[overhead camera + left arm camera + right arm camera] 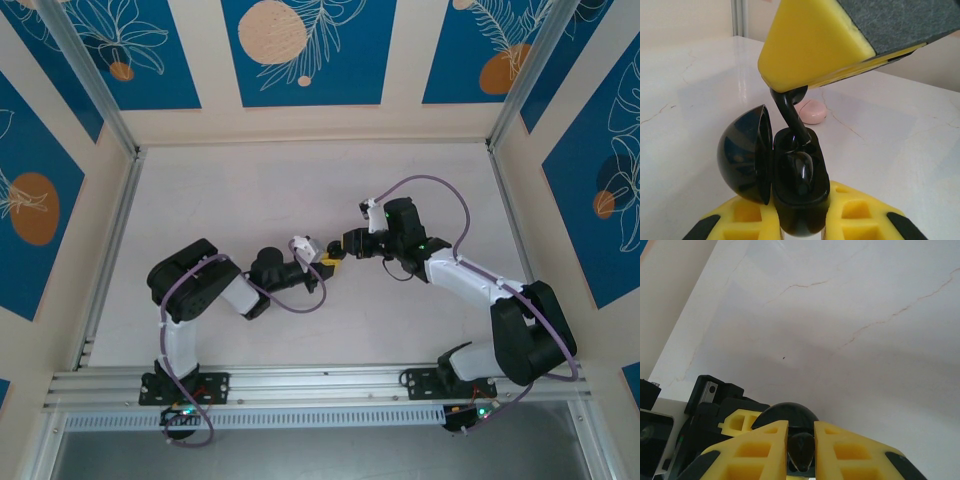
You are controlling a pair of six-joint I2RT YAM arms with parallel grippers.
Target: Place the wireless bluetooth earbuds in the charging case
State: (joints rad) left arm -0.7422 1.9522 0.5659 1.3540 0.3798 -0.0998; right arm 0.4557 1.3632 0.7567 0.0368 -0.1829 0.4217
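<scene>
Aluminium rail [320,385] fronts white cracked table [250,190], blue leaf-print walls [345,70]

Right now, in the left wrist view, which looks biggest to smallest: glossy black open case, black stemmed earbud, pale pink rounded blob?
Glossy black open case
Black stemmed earbud
Pale pink rounded blob, which lies farther off, so the last two are unsure.

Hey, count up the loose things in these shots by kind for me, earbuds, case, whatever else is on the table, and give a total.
Charging case: 1, black, lid open, held in the left hand
Earbuds: 2, one pinched by the right hand, the other apparently seated in the case
Pale pink round disc: 1, lying on the table
Total: 4
</scene>
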